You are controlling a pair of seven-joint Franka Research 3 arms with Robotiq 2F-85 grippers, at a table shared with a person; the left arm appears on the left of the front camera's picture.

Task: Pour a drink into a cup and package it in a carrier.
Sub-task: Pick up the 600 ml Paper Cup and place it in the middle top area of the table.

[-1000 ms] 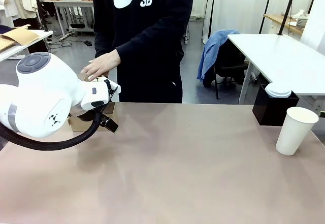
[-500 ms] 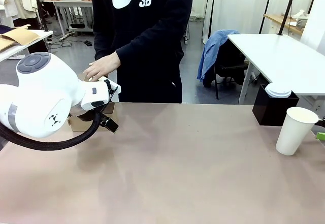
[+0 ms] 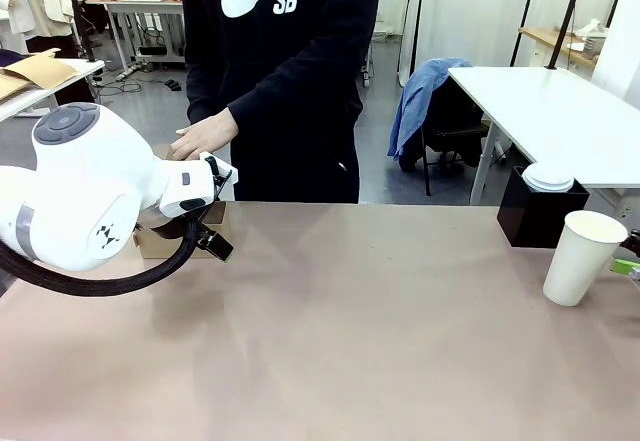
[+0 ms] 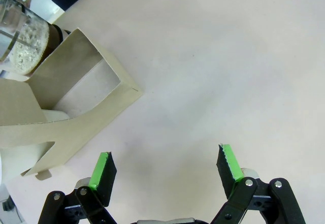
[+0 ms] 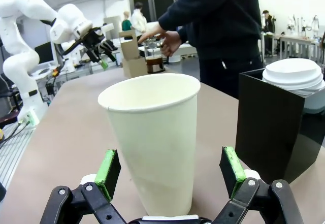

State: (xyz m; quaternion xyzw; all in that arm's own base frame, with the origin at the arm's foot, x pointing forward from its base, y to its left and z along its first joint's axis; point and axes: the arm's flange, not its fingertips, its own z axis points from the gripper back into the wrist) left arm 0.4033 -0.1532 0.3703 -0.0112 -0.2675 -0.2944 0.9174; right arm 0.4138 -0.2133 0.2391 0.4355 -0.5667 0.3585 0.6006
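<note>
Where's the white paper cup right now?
In the front view the cup stands upright on the right side of the table, beside the black box. The right wrist view shows it just ahead of the open right gripper.

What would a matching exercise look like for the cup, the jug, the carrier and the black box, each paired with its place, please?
Things:
1. cup
2. glass jug
3. carrier
4. black box

Places:
A. at the person's hand, across the table
B. on the table next to the open left gripper
C. standing straight ahead of the open right gripper
D. under a stack of white lids

Pairs: 1-C, 2-A, 3-B, 4-D
</note>
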